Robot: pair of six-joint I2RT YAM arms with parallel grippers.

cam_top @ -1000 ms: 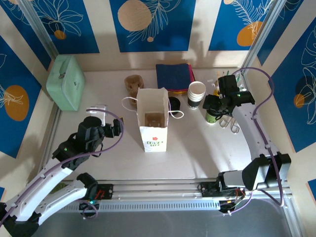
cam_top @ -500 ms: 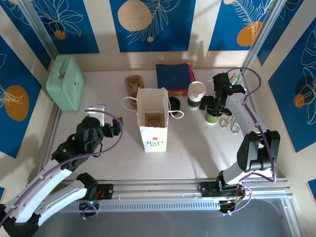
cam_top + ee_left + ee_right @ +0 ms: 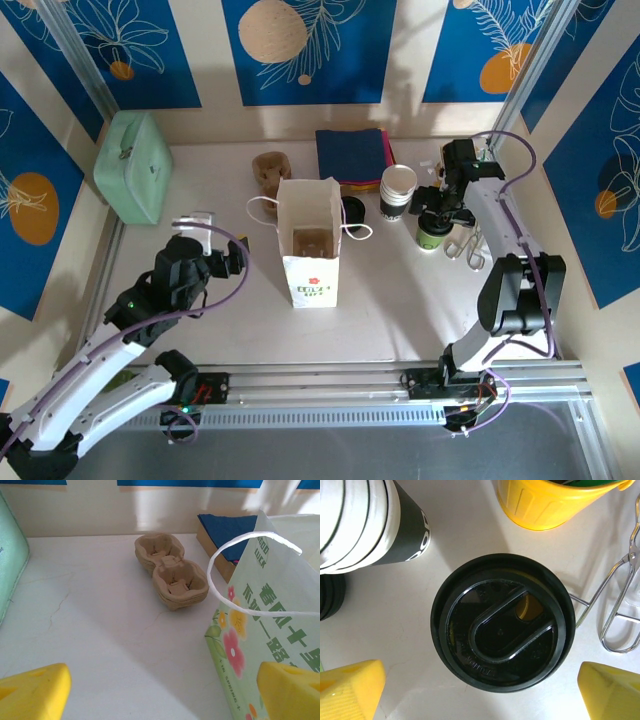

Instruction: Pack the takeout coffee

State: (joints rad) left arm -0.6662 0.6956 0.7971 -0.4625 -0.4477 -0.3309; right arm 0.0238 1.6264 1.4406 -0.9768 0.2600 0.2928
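Now, on the white table (image 3: pixel 400 300), the tall paper bag (image 3: pixel 308 250) stands open-mouthed near the middle. Our left arm has not stirred over the last second. The left gripper (image 3: pixel 160 692) hangs beside the bag, its yellow fingers spread wide with nothing between them. The change is all on our right: that arm has folded its elbow in and swung its wrist over the back right corner. The right gripper (image 3: pixel 480 687) now looks straight down on the takeout coffee (image 3: pixel 502 622), its pincer fully apart, one finger to either side and clear of the black lid. The coffee stands upright on the table, just beside the stack of white cups (image 3: pixel 398 190), with the yellow tub (image 3: pixel 550 500) behind it and the wire tongs (image 3: pixel 620 615) near its other side. It is well apart from the bag. We judge the reach is done. What is left is to lower, close on the olive side below the lid, lift, and carry the cup to the bag; nothing is packed yet.
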